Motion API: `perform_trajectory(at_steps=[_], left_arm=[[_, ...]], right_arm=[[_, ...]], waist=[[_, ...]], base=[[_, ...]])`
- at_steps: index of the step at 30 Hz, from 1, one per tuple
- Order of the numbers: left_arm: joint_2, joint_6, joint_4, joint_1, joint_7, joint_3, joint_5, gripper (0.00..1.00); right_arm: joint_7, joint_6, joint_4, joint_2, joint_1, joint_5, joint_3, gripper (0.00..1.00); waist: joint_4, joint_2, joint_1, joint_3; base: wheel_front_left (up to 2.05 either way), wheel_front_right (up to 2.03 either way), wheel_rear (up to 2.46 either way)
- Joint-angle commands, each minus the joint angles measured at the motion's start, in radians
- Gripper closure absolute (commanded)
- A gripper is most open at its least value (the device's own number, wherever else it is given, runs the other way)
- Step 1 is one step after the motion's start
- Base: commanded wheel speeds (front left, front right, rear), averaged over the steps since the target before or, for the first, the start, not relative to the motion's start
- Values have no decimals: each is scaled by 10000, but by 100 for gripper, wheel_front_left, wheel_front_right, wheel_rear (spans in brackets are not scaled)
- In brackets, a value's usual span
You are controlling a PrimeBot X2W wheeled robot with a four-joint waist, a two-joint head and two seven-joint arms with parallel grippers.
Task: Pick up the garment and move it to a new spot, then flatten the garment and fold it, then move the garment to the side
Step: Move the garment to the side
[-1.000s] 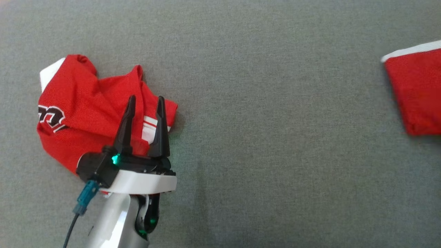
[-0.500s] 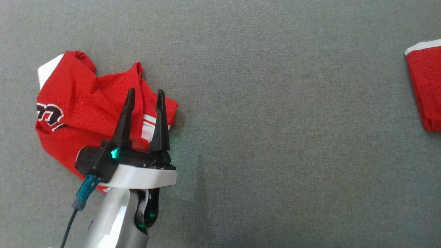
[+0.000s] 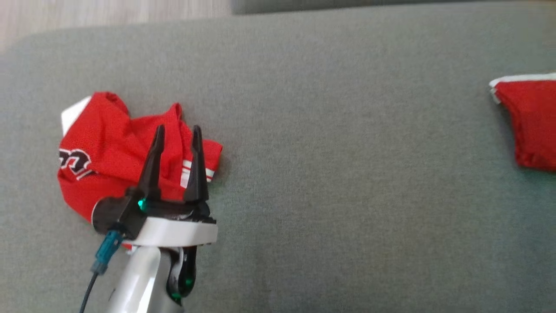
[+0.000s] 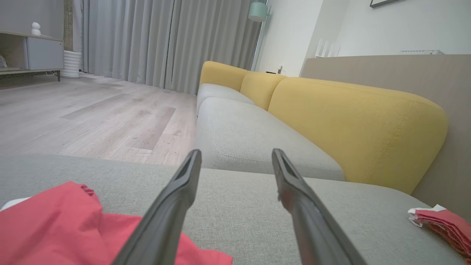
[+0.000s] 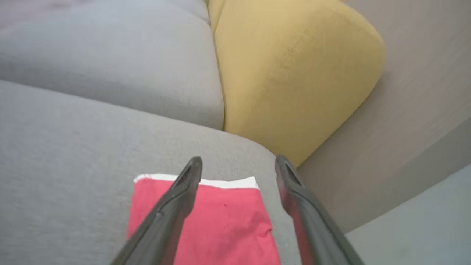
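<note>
A folded red garment (image 3: 530,121) with a white edge lies at the far right of the grey cushion (image 3: 347,152). In the right wrist view my right gripper (image 5: 238,159) hangs open just above that folded garment (image 5: 220,224), with nothing between its fingers. A second, crumpled red garment (image 3: 108,152) with black-and-white lettering lies at the left. My left gripper (image 3: 178,127) stands open over its right part and holds nothing. The left wrist view shows the left gripper (image 4: 236,152) open, the crumpled cloth (image 4: 55,228) at lower left and the folded garment (image 4: 441,222) at far right.
A grey sofa seat (image 4: 250,136) with yellow back cushions (image 4: 353,125) adjoins the cushion's far side. Wooden floor (image 3: 108,15) lies beyond the far left corner. A beige wall panel (image 5: 412,121) rises close to the folded garment.
The folded garment slid right, then came to rest flatter near the right edge. The head view has tilted, so the cushion's far edge and floor show. The left gripper stayed open over the crumpled cloth.
</note>
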Motion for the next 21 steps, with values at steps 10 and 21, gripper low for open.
perform_trajectory(at_steps=[10, 21], left_arm=[[41, -11, -557, 636, -95, 902, 42, 0], [41, -74, -650, 1168, -95, 789, -32, 0]], right_arm=[[-986, 19, -3667, 1972, 989, 1846, 1292, 0], [-2118, 19, -4452, 3436, 2831, 2613, 2010, 0]], waist=[[-190, 0, 1, -1406], [-100, 0, 1, -1674]], base=[[0, 0, 0], [0, 0, 0]])
